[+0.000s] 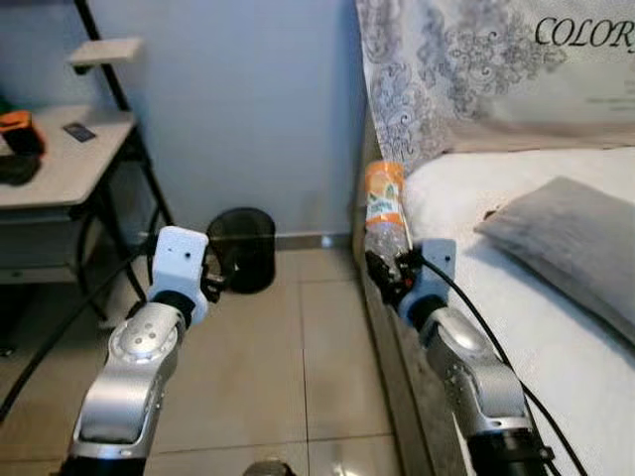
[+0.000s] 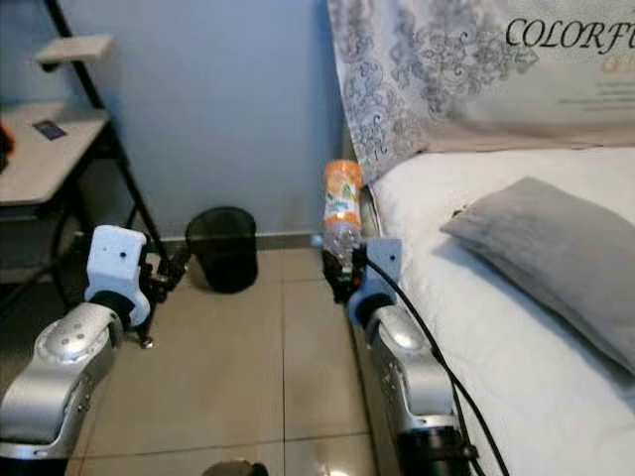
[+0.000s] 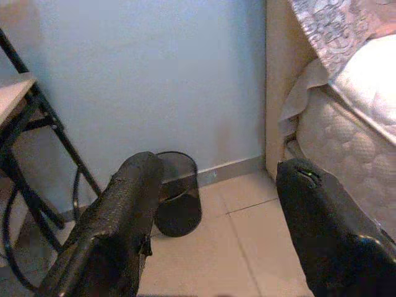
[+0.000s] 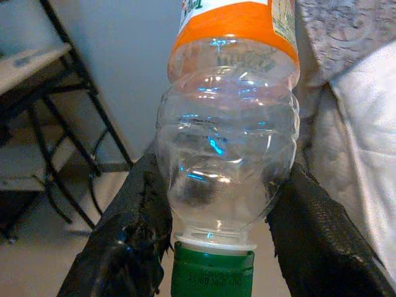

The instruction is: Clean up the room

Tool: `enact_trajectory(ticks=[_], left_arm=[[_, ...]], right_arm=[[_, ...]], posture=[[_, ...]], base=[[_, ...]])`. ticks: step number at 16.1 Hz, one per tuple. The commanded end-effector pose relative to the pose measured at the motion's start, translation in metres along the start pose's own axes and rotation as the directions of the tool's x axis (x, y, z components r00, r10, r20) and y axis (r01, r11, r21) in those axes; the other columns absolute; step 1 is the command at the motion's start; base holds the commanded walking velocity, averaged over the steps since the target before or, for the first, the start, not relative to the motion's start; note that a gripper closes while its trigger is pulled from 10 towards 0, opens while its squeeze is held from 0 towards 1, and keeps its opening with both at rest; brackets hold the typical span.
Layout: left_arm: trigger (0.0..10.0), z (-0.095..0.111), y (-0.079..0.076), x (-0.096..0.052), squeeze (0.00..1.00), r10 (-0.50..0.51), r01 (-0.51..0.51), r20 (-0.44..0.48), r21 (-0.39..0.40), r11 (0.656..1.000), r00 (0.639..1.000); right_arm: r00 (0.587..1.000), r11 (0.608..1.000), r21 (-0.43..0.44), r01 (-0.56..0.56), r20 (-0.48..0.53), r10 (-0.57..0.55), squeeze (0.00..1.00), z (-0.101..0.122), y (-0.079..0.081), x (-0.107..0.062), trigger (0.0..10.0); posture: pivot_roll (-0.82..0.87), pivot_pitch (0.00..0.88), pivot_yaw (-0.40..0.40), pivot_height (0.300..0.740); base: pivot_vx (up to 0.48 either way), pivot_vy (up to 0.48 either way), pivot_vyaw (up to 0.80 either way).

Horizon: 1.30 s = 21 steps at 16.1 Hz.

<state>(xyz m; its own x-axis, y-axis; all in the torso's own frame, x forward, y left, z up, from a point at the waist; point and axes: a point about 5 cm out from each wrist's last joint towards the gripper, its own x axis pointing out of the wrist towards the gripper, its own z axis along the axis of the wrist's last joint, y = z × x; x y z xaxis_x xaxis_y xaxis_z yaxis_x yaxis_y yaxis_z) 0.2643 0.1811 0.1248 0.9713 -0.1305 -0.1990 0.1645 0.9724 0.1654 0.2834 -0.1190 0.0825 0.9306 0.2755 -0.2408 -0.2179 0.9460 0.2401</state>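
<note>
**Right gripper holds inverted bottle beside bed; left gripper open over floor**

Right gripper [image 1: 389,270]: fingers closed on an empty clear plastic bottle [image 1: 384,210] with an orange label. Bottle is held roughly upright but inverted. In the right wrist view the green cap [image 4: 211,272] sits nearest the wrist, between the two black fingers [image 4: 133,235], which press on the bottle's shoulder from either side. The labelled end points up and away from the wrist.

Bottle position: raised above the floor, just beside the edge of the bed [image 1: 516,327], close to the corner where the bed meets the blue wall [image 1: 248,99].

Left gripper [image 3: 216,241]: fingers spread wide, nothing between them. It is held out over the tiled floor [image 1: 268,347], aimed toward the wall.

Black mesh wastebasket [image 1: 241,248]: stands upright on the floor against the wall, between the bed and a white table [image 1: 69,164] with black legs. In the left wrist view it lies ahead of the open fingers. It is well apart from the bottle, to the robot's left of it.

On the bed: grey pillow [image 1: 575,238] on white sheet; patterned fabric [image 1: 446,69] hangs at the head.

On the table: an orange-and-black object [image 1: 18,134], not identifiable, and a small dark flat item [image 1: 78,131].
</note>
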Motion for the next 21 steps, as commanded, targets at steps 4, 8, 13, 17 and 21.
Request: enact_trajectory(ticks=[4,8,13,17,21], left_arm=[[10.0,0.0012,0.0012,0.002,0.0,-0.008,0.008,0.008,-0.023,1.0,1.0],[10.0,0.0,0.0,0.002,0.0,-0.016,0.016,0.002,-0.022,1.0,1.0],[10.0,0.0018,0.0009,0.0031,0.0,-0.02,0.02,0.014,-0.003,1.0,1.0],[10.0,0.0032,-0.0001,0.0033,0.0,-0.029,0.029,0.024,0.002,1.0,0.999],[10.0,0.0037,-0.0007,0.0032,0.0,-0.034,0.034,0.028,0.004,0.999,0.999]], right_arm=[[0.999,1.0,-0.001,-0.025,0.03,0.025,0.0,0.0076,0.0008,0.0013,10.0],[0.999,1.0,-0.009,-0.025,0.035,0.025,0.0,0.0087,0.0018,0.0023,10.0],[0.999,0.999,-0.025,-0.027,0.036,0.027,0.0,0.0092,0.0018,0.0034,10.0],[0.999,0.999,-0.026,-0.024,0.035,0.025,0.0,0.0085,0.0022,0.0037,10.0],[0.999,0.999,-0.029,-0.028,0.042,0.029,0.0,0.009,0.0022,0.0042,10.0]], posture=[[-0.02,0.0,0.014,0.74],[-0.02,0.0,0.015,0.74],[-0.02,0.0,0.014,0.74],[-0.02,0.0,0.011,0.74],[-0.01,0.0,0.009,0.74]], base=[[0.312,0.0,0.13],[0.361,0.0,0.6],[0.361,0.0,0.0],[0.362,0.0,0.0],[0.361,0.0,0.6]])
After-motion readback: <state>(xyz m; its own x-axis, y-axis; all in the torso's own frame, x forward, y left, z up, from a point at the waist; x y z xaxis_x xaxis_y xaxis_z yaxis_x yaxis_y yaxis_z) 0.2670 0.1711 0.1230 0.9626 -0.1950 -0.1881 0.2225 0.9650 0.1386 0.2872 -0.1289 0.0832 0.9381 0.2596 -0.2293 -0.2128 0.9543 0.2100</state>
